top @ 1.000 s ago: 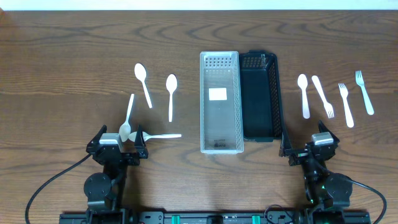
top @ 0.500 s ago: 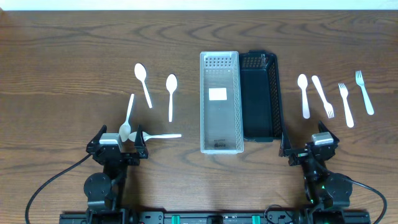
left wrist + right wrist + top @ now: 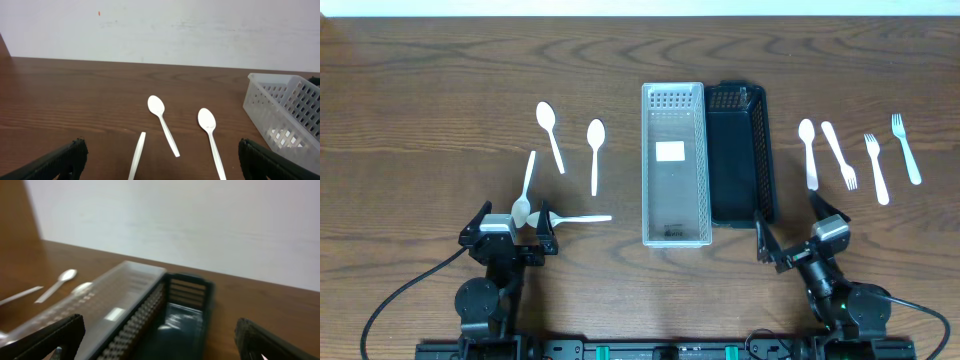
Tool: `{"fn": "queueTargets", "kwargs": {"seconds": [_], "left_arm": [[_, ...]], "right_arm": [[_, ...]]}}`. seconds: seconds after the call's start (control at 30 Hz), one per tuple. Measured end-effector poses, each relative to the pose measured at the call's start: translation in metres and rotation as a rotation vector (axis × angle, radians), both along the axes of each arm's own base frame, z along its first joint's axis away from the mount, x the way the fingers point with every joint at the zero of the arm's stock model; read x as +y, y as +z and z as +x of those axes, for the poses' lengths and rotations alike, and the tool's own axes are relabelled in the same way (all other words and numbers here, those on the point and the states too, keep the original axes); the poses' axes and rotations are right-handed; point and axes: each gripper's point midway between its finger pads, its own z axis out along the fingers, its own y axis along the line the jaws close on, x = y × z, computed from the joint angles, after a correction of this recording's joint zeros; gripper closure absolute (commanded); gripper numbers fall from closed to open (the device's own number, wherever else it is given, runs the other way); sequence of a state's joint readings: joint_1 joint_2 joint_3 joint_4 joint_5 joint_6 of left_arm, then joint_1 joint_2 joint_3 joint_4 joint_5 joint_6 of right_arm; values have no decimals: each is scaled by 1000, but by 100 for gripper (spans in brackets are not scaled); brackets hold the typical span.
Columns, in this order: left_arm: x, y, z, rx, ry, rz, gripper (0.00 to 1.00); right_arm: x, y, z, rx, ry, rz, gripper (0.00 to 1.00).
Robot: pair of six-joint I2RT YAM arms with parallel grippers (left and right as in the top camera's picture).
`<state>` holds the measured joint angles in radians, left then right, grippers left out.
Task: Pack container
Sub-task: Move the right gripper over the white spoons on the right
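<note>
The clear basket [image 3: 673,165] and the black basket [image 3: 740,155] stand side by side, touching, in the middle of the table [image 3: 440,80], long sides running away from the robot.

The left gripper [image 3: 512,224] sits near the table's front edge, left of the clear basket, its jaws spread wide apart and holding nothing. A slanted spoon [image 3: 525,190] lies with its bowl right at this gripper, between the fingers as seen from overhead. A crosswise spoon [image 3: 582,218] points its handle toward the clear basket, its bowl by the gripper's inner finger. Whether either spoon touches a finger is hard to tell from above. Farther out lie a far-left spoon [image 3: 550,135] and a middle spoon [image 3: 595,155], both well clear of the jaws.

The right gripper [image 3: 790,224] is angled toward the near end of the black basket, just beside its corner, jaws likewise wide apart and empty. Its wrist view is blurred, but both baskets lie ahead of it. Beyond it, to the right of the black basket, lie a right-hand spoon [image 3: 809,152], a fork [image 3: 839,155], a second fork [image 3: 876,168] and a third fork [image 3: 906,148], all apart from the gripper.
</note>
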<state>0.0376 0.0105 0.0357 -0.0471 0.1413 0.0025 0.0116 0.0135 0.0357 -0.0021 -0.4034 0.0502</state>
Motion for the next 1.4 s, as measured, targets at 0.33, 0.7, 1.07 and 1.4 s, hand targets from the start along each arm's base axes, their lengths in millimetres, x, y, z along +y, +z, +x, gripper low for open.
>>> {"fn": "queueTargets", "kwargs": {"seconds": [0.33,0.7,1.07,1.4], "left_arm": [[1,-1,0,1,3,-2,2],[2,-1,0,1,11,-2,2],[2,-1,0,1,11,-2,2],[2,-1,0,1,11,-2,2]], "right_arm": [[-22,77,-17,373,-136,-3,1],[-34,136,8,732,-195,-96,1],[-91,41,75,1103,-327,-268,1],[-112,-14,133,1137,-302,-363,1]]}}
